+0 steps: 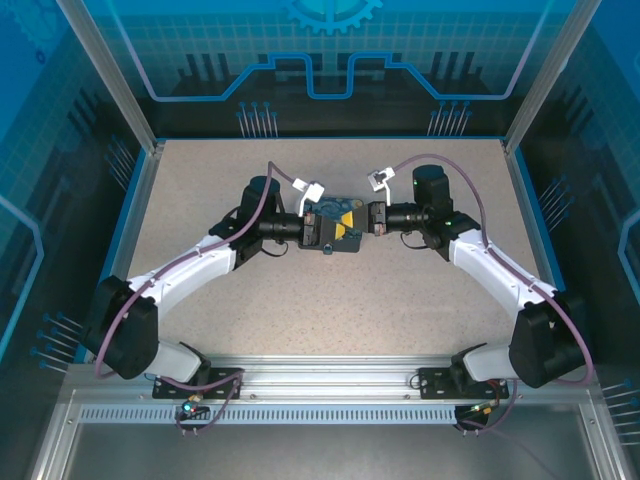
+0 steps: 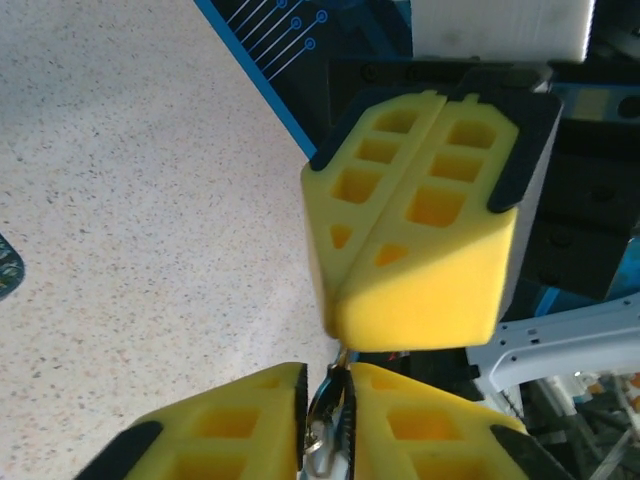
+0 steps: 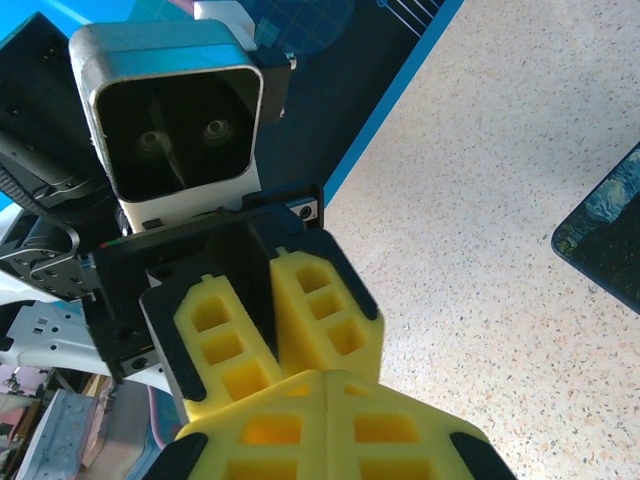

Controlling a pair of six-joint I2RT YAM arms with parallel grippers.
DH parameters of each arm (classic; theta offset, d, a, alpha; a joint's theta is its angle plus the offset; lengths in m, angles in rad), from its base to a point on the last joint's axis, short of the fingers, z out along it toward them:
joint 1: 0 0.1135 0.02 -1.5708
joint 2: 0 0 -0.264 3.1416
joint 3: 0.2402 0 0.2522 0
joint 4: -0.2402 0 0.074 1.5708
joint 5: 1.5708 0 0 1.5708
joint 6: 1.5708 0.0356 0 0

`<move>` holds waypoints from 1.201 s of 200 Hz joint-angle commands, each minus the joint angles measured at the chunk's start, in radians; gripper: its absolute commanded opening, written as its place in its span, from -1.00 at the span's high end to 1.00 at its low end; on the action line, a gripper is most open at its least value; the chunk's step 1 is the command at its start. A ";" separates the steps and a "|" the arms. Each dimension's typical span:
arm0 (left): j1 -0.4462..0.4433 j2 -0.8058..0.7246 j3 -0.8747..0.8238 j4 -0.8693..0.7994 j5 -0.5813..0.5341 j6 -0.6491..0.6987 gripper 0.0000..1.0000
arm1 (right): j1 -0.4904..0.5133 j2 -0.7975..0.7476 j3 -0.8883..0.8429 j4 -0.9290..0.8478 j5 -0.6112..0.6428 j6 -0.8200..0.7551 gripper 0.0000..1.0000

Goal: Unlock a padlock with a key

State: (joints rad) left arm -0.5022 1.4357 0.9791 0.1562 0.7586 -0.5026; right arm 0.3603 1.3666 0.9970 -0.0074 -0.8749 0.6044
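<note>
Pinching the key (image 2: 328, 430) between its fingers, the right end effector points it at the tip of the left end effector, whose fingers are closing around it, both over the box (image 1: 322, 210).

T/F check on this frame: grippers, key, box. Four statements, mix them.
1. The right gripper is shut. True.
2. The left gripper is wide open and empty. False: its fingers are only slightly open, closing around a thin silvery key.
3. The two grippers point at each other, tips close together. True.
4. The printed box sits right by the arm bases. False: it lies near the middle of the table, under where the grippers meet in the top view.
</note>
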 commanded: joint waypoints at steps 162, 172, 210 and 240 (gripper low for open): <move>-0.005 -0.064 -0.095 0.178 -0.100 -0.077 1.00 | -0.077 -0.203 -0.225 0.257 0.229 0.278 0.06; -0.004 -0.066 -0.098 0.190 -0.111 -0.090 1.00 | -0.075 -0.210 -0.244 0.271 0.231 0.289 0.06; -0.014 -0.078 -0.130 0.301 -0.215 -0.223 1.00 | -0.048 -0.228 -0.304 0.351 0.235 0.288 0.05; -0.053 -0.098 -0.136 0.300 -0.358 -0.309 1.00 | -0.027 -0.222 -0.314 0.383 0.216 0.230 -0.02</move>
State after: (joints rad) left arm -0.5220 1.3842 0.8608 0.3965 0.5373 -0.7109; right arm 0.3149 1.1606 0.6910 0.2871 -0.6464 0.8783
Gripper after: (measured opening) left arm 0.057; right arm 0.504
